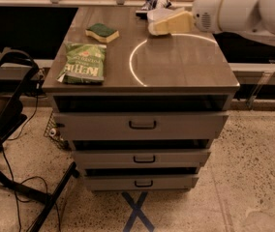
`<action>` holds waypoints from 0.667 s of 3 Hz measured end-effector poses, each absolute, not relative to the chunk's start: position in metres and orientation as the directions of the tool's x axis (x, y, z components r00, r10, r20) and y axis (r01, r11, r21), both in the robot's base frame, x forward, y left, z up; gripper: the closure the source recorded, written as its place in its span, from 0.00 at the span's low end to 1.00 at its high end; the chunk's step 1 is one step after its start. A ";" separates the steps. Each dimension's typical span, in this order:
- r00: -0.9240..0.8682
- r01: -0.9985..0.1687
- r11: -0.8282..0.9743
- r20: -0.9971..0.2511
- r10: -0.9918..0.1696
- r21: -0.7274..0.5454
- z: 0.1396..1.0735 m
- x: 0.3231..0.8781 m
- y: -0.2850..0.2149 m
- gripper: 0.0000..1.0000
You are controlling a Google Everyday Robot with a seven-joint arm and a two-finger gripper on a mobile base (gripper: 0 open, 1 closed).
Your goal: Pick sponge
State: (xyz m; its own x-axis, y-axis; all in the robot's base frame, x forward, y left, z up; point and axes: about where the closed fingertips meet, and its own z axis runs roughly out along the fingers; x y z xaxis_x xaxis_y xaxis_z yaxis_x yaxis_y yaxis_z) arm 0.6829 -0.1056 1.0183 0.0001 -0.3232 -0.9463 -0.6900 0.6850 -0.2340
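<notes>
Of the fingers, cannot tell whether spread or clenched, though clearly holding nothing. Gripper (154, 28) above the back right of the table (186, 66), well apart from the sponge (101, 32). Task barely begun, by the look of it: sponge flat on the back left, near the snack bag (83, 63) but not touching it. Left to do: reach across, close on it, lift. Small soft block, rough dark green pad over yellow foam, probably squashes under a grip. Crinkly glossy bag, smooth hard tabletop
</notes>
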 end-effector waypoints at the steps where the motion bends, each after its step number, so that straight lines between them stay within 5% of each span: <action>1: -0.060 -0.591 0.750 -0.911 -0.408 -0.297 0.994 0.764 -0.100 0.00; 2: -0.099 -0.612 0.726 -0.880 -0.464 -0.314 0.948 0.838 -0.044 0.00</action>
